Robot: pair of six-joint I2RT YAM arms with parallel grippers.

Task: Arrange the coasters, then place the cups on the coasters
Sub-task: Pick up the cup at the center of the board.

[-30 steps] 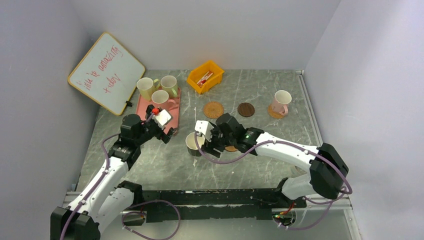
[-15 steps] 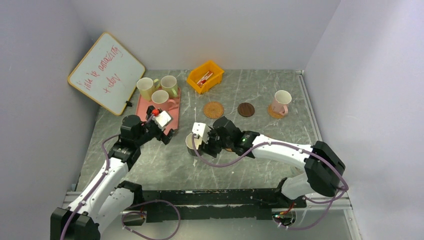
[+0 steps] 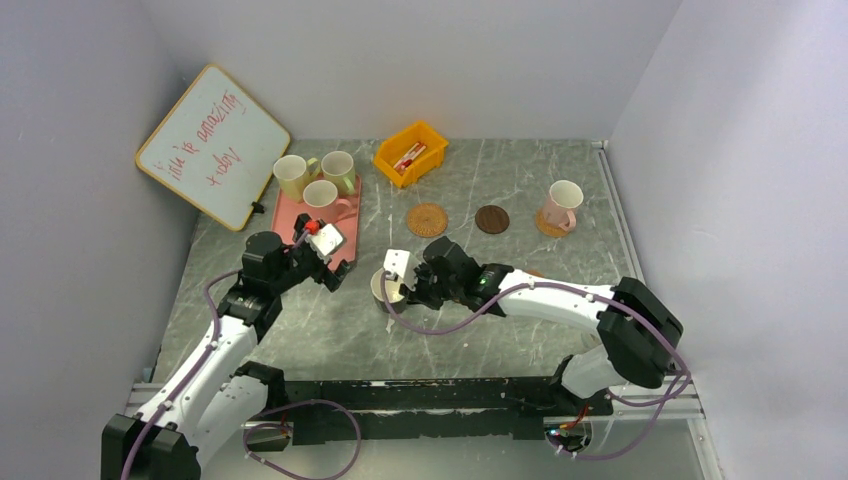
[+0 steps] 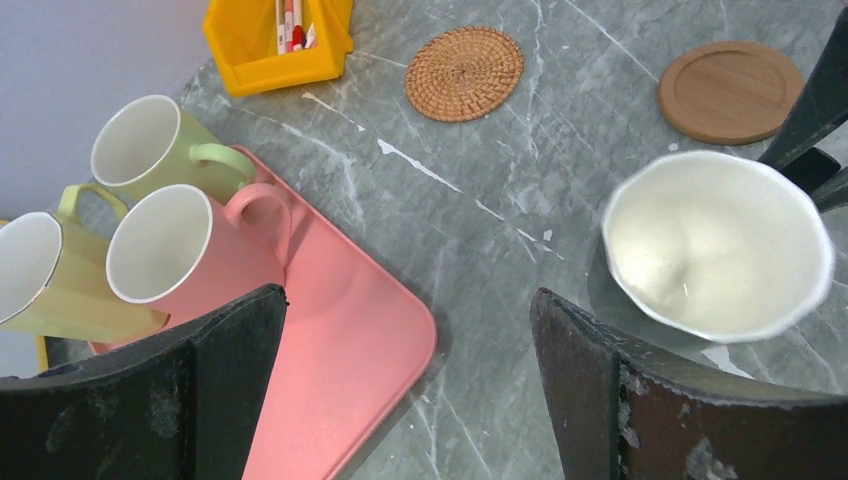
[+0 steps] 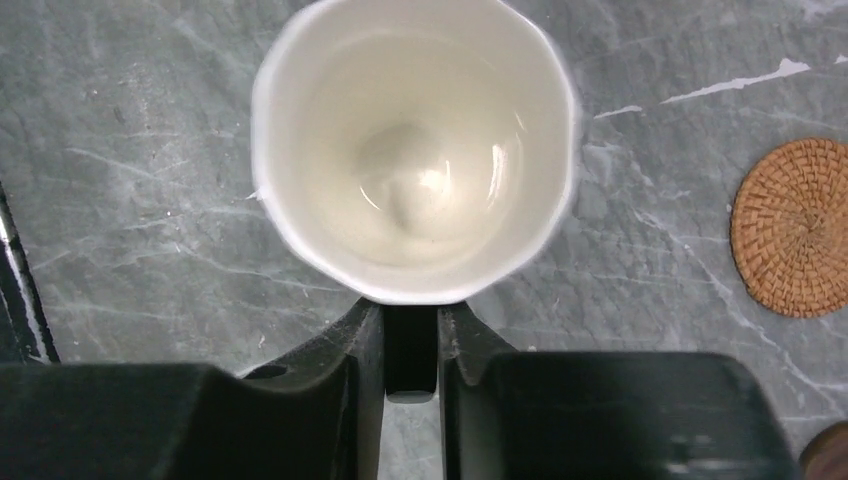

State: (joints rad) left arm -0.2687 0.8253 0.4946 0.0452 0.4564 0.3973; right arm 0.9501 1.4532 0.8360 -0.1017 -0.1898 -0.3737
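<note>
**Grey marble desk, black cup pinched by its handle**

Overhead view: pale walls close in a grey veined desk. A whiteboard leans at the left and a yellow bin sits at the back. The green cups and a pink cup cluster at the far end of the pink tray. The woven coaster and dark brown coaster lie near each other, apart. A second pink cup stands on an orange-brown coaster at the right. The black cup stands on bare desk near the middle, with the right end effector against it. The left end effector hovers by the tray's near corner.

Left wrist view: its fingers stand wide apart with nothing between them.

Right wrist view: the fingers are narrowed onto the black cup's handle, and the cup is upright with its whitish inside showing
</note>
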